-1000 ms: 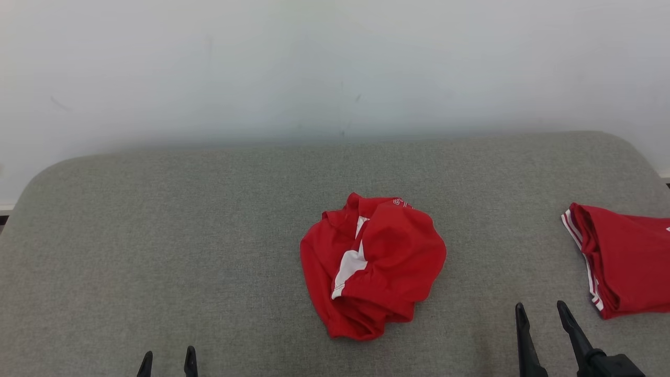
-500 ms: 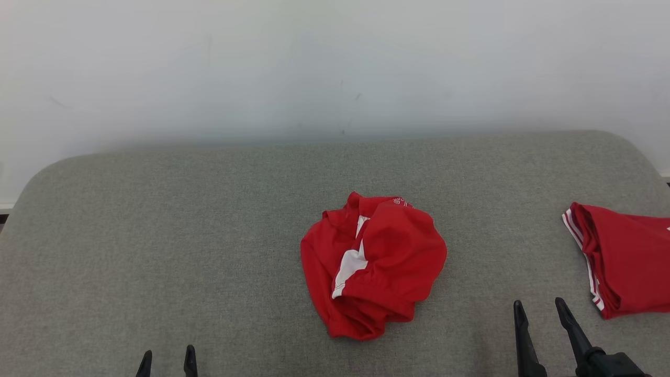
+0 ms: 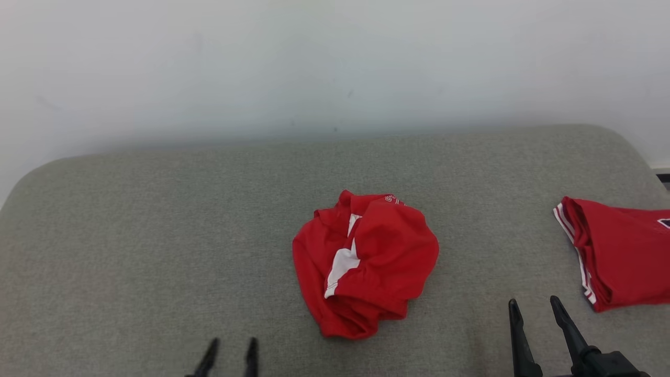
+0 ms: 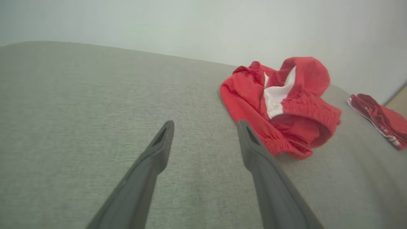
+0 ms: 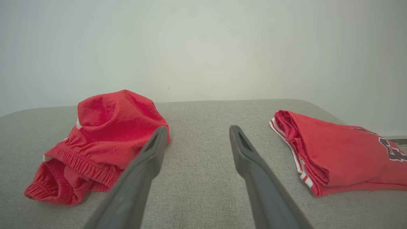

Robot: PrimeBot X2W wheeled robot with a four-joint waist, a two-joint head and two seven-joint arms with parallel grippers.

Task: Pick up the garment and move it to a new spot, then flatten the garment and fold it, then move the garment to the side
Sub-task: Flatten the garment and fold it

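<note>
Garment: the crumpled red shorts (image 3: 365, 264) with a white panel lie in a heap near the middle of the grey cushion (image 3: 157, 235), nothing touching them.
Waistband: in my left wrist view the gathered elastic edge (image 4: 302, 109) faces my side of the heap, curled over an open hollow.
My left hand: my left hand (image 3: 229, 351) hangs released, fingers spread, low at the near edge, apart from the shorts and to their left.
My right hand: my right hand (image 3: 534, 317) is also released and empty, between the shorts and the folded shirt.
Folded shirt: a second red garment (image 3: 617, 251), neatly folded with white striped trim, lies well apart at the right edge.
Stage: I judge the pick-up has not yet begun.
Risk, wrong item: my right hand sits about as near the folded shirt as the heap, so a drift right could disturb that shirt.
Risk, poor grip: pinching only the top layer of the bundle could lift one fold and leave the rest dragging.
View difference: my right wrist view shows dark lettering (image 5: 392, 149) on the folded shirt; my left wrist view shows the white panel (image 4: 276, 93) clearly.
</note>
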